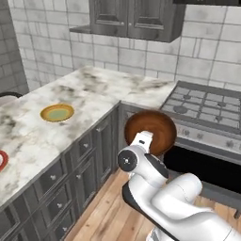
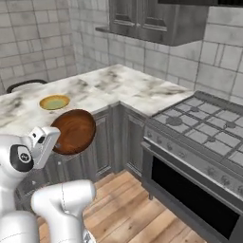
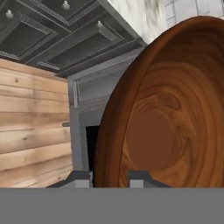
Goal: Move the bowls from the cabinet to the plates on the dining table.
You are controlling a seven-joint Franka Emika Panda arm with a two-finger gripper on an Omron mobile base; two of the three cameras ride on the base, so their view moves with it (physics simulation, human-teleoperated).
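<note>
- Gripping the rim of a round, dark reddish-brown wood-grain bowl, the white arm's two-finger gripper holds it tipped on edge in mid-air, its hollow facing the hand camera.
- Bowl hangs over the plank floor, just off the corner of the white, brown-veined marble dining table and in front of the grey stove.
- A flat yellow-orange plate lies well apart on the marble; a red-rimmed plate sits at the picture's left edge.
- Grey raised-panel cabinet hangs above on the tiled wall.
</note>
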